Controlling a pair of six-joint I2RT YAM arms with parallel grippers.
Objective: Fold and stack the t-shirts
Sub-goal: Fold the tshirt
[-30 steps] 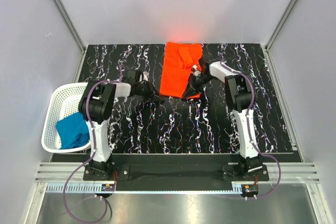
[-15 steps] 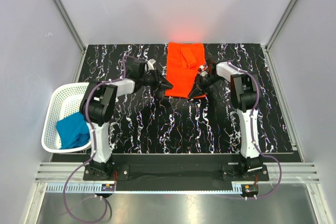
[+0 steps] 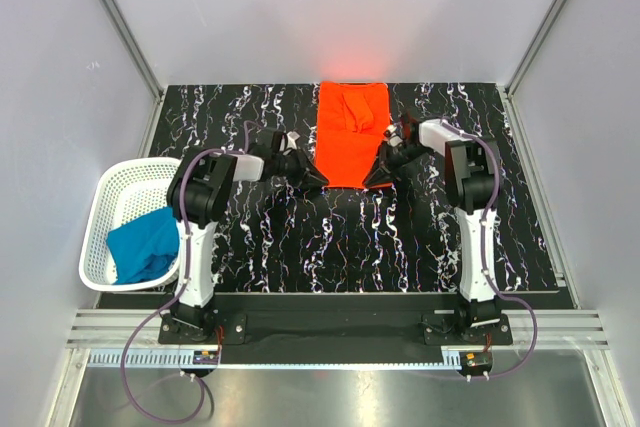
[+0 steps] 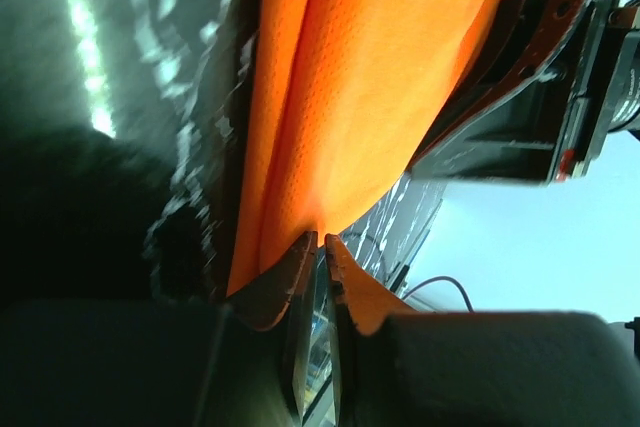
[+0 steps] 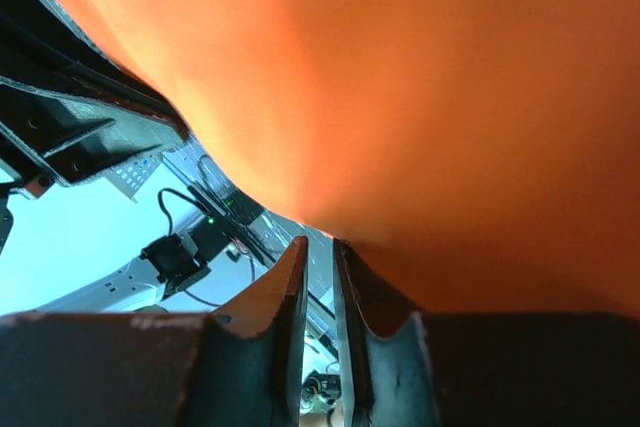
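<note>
The orange t-shirt [image 3: 348, 137] lies as a narrow oblong at the middle of the tabletop's [image 3: 330, 237] far edge, running from that edge toward the centre. The teal t-shirt [image 3: 143, 247] sits crumpled in the white basket [image 3: 108, 190] off the tabletop's left edge, not yet touched by either arm.

The step in hand looks like straightening the orange shirt and laying its near hem flat on the table. To do it well, both near corners should move together and stay level, with the hem held lightly taut between them so the cloth does not sag or twist. They should then come down square on the tabletop. Neither corner should be let go until the hem lies flat. An uneven pull would skew the shirt and spoil the later stack.

The left gripper [image 3: 312, 178] is at the shirt's near left corner. In its wrist view the jaws are almost fully clenched, and the cloth narrows to a point pinched between the fingertips [image 4: 298, 259]. The right gripper [image 3: 382, 176] is at the near right corner, its jaws drawn just as close. The hem dips right to its fingertips [image 5: 292, 272], so it appears to grasp the cloth too, though the pinch itself is harder to see.
</note>
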